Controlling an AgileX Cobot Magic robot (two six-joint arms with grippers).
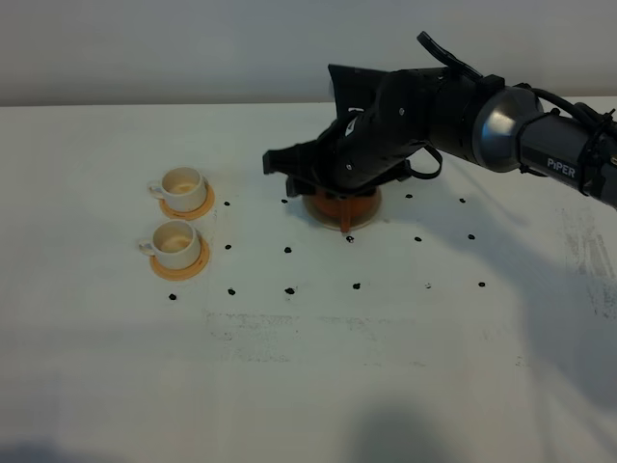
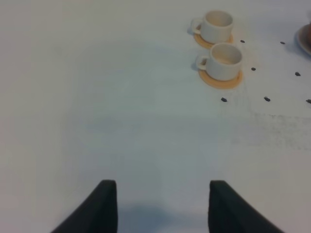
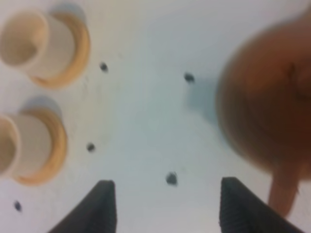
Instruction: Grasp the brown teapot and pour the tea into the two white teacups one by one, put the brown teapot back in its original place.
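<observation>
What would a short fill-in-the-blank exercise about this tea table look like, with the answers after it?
The farther teacup and the nearer teacup each stand on an orange ___. In the exterior high view, both cups stand to the ___ of the brown teapot. The right gripper is near the teapot with its jaws ___. The left gripper holds ___.
Missing words: coaster; left; open; nothing.

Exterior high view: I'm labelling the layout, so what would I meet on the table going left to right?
Two white teacups, one behind the other → brown teapot → right arm's forearm.
</observation>
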